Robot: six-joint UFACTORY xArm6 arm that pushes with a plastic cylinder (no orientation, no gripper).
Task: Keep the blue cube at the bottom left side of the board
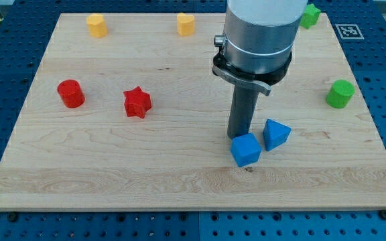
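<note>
Eight small blocks are lying on the wooden board (179, 181), and the arm is working among two of them. There is no claw on this arm, so nothing is opening or closing; it is only carrying a dark rod. The tip (238, 138) is standing just behind the blue cube (246, 149), on its upper-left side, seemingly touching it. The cube is sitting right of the board's centre, near the bottom edge, well away from the bottom left area where it belongs. A blue triangular block (275, 134) is resting just beside the cube on the view's right. I am thinking the rod is placed badly for a leftward push; it should be coming round to the cube's right side first. Far off are lying a red cylinder (70, 94), a red star (137, 102), two yellow blocks (97, 25) (186, 24) and two green blocks (309, 15) (340, 94).
</note>
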